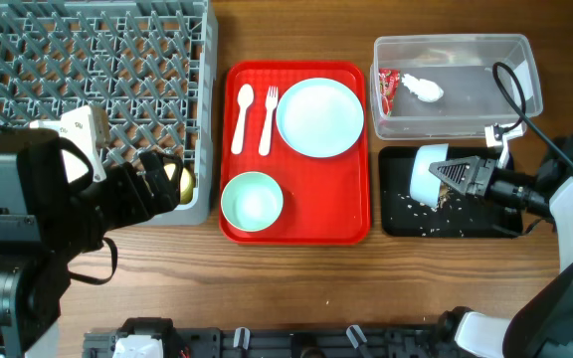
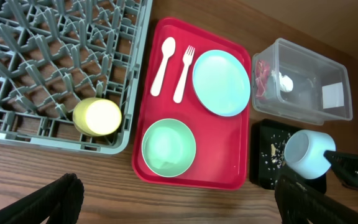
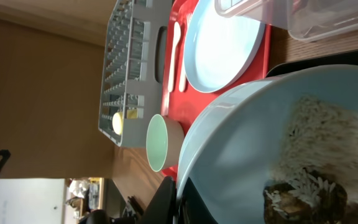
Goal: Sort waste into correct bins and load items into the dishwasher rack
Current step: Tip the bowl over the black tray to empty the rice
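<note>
Overhead: a large square grey plastic rack (image 1: 97, 70) with a peg lattice sat at the top left of the wooden table (image 1: 296, 288). The left gripper (image 1: 157, 184) hung over the rack's near right corner, just beside a small yellow-green cup (image 1: 182, 184) standing inside it. A flat red serving tray (image 1: 306, 189) lay just right of the rack, carrying a white plastic spoon (image 1: 242, 117), a white plastic fork (image 1: 268, 119), a round light-blue plate (image 1: 319, 117) and a small mint-green bowl (image 1: 252, 201). A clear rectangular tub (image 1: 485, 94) held a red snack wrapper (image 1: 387, 88) and a crumpled white napkin (image 1: 424, 88). In front of the tub, the right gripper (image 1: 466, 174) gripped a second, light-blue bowl (image 1: 426, 174) by the rim, tipped on its side above a shallow black tray (image 1: 485, 219) strewn with beige crumbs (image 1: 416, 207). Bare wood ran along the near edge.

Left wrist: the black fingers (image 2: 58, 199) stood wide apart, holding nothing. The cup sat open end up in the rack's corner cell.

Right wrist: the held bowl's smooth inside filled the view, with rice stuck to it. A dark clump low in the bowl was possibly food; I could not tell. One finger (image 3: 166, 199) showed on each side of the rim. Brown floor and blurred clutter lay beyond the table edge.
</note>
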Available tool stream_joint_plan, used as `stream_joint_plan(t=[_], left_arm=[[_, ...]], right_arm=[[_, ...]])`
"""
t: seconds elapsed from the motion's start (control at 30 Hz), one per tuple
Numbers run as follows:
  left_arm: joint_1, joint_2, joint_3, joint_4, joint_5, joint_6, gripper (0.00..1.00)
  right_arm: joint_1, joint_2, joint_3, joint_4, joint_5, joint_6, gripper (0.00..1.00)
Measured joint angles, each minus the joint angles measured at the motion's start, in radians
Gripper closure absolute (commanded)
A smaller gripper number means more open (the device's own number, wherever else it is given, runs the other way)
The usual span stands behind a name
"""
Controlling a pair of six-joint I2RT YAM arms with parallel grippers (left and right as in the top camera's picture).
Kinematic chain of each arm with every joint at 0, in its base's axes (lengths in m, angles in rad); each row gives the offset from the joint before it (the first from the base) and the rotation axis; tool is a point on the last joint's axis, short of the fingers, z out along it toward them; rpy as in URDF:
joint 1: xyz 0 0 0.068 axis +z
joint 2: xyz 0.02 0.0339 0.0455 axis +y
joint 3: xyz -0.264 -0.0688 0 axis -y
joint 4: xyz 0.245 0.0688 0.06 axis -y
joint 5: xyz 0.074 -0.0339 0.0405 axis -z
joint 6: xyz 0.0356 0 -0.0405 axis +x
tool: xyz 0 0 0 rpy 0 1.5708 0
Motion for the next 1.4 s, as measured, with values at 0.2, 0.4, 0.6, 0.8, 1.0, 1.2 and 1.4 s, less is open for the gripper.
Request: stream_joint_plan(t=[0.2,0.4,0.6,0.8,1.0,1.2,1.4], left_arm=[[0.000,0.000,0.000,0.000,0.000,0.000,0.00],[0.000,0.000,0.000,0.000,0.000,0.000,0.00],[0.000,0.000,0.000,0.000,0.000,0.000,0.00],[0.000,0.000,0.000,0.000,0.000,0.000,0.00],[0.000,0.000,0.000,0.001,0.000,0.000,0.00],[0.000,0.000,0.000,0.000,0.000,0.000,0.00],[0.000,0.000,0.000,0.000,0.000,0.000,0.00]], right_arm=[[0.000,0.000,0.000,-0.008,-0.036,0.000,0.96],[0.000,0.002,0.000,0.011,-0.062,0.006,0.96],[-0.005,0.008,-0.001,-0.004,-0.054,0.021,0.96],[-0.005,0.024,-0.003,0.027,-0.090,0.051,0.96],[-0.011,0.035,-0.003,-0.001,-0.119,0.045,0.96],[-0.017,0.043,-0.003,-0.035,-0.179,-0.018,0.96],[-0.024,0.047,-0.003,-0.041,-0.124,0.013,0.96]])
